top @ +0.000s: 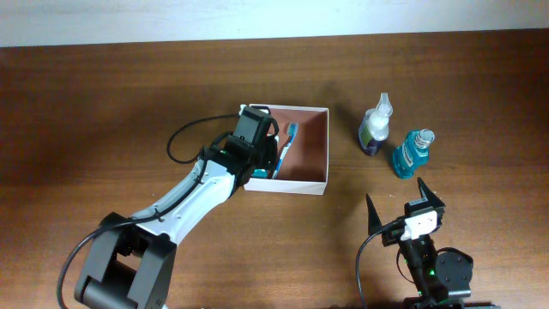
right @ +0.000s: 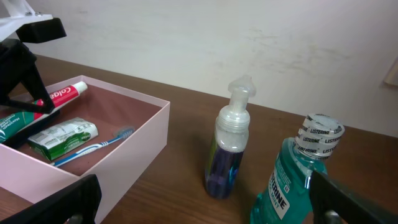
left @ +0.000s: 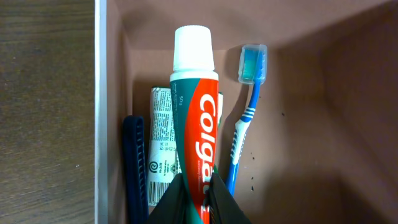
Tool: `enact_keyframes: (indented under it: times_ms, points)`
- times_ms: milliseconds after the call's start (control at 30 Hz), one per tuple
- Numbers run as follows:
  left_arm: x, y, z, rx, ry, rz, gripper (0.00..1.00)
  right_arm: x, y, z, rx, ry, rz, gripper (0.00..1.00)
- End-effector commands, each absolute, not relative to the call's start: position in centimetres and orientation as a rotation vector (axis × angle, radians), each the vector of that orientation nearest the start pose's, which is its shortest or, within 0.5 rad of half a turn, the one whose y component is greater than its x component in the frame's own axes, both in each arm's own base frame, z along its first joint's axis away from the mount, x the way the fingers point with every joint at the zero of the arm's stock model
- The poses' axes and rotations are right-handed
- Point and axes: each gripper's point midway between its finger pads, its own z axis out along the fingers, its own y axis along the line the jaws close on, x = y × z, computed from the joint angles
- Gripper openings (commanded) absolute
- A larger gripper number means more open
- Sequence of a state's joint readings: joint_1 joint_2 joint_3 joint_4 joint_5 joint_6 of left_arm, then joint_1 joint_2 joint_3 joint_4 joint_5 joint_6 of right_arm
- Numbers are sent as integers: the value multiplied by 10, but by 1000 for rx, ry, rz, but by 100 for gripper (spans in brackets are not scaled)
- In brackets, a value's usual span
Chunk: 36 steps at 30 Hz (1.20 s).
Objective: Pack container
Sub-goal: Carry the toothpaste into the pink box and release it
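The container [top: 292, 184], a shallow square box with white walls and a pinkish-brown inside, sits mid-table. My left gripper [top: 260, 156] is over its left side, shut on a red, green and white Colgate toothpaste tube [left: 198, 118], which is tilted above the floor in the right wrist view [right: 59, 95]. In the box lie a blue toothbrush [left: 247, 121], a green-white packet [left: 161, 140] and a dark blue comb [left: 135, 165]. My right gripper [top: 401, 204] is open and empty, near the front edge.
Right of the box stand a clear pump bottle with purple liquid [top: 376, 129] and a teal Listerine bottle [top: 412, 153], close together. Both show near in the right wrist view, the pump bottle [right: 230, 149] and the Listerine [right: 298, 183]. A black cable [top: 184, 137] loops left of the box.
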State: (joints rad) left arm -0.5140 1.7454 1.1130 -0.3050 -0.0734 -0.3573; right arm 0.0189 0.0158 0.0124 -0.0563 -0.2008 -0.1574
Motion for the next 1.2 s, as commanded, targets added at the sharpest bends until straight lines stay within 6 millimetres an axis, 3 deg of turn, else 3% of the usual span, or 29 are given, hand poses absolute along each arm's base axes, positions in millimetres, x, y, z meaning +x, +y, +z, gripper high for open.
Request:
enact_keyframes:
  times_ms: [0, 33, 167, 500, 567, 733, 900, 933, 1033, 1167]
  points:
    - [398, -207, 82, 148, 2504, -252, 9, 243, 37, 160, -285, 1605, 53, 98]
    - [398, -207, 82, 149, 2507, -250, 15, 243, 37, 160, -285, 1606, 53, 98]
    - [393, -206, 78, 154, 2530, -238, 19, 243, 37, 160, -285, 1606, 53, 98]
    - [392, -209, 83, 162, 2530, -265, 18, 243, 37, 160, -285, 1605, 53, 98]
    - [391, -215, 93, 174, 2514, -316, 18, 243, 37, 160, -285, 1605, 53, 98]
    - [391, -219, 143, 176, 2431, -383, 18, 243, 37, 160, -285, 1606, 53, 98]
    - [388, -198, 185, 122, 2358, -389, 18, 243, 37, 160, -285, 1605, 53, 98]
    - [387, -186, 190, 97, 2359, -377, 13, 243, 37, 160, -285, 1606, 53, 98]
    - [383, -160, 186, 37, 2399, -291, 1, 243, 37, 160, -285, 1605, 53, 98]
    - [373, -136, 164, -8, 2496, -178, 1, 243, 37, 160, -285, 1605, 53, 98]
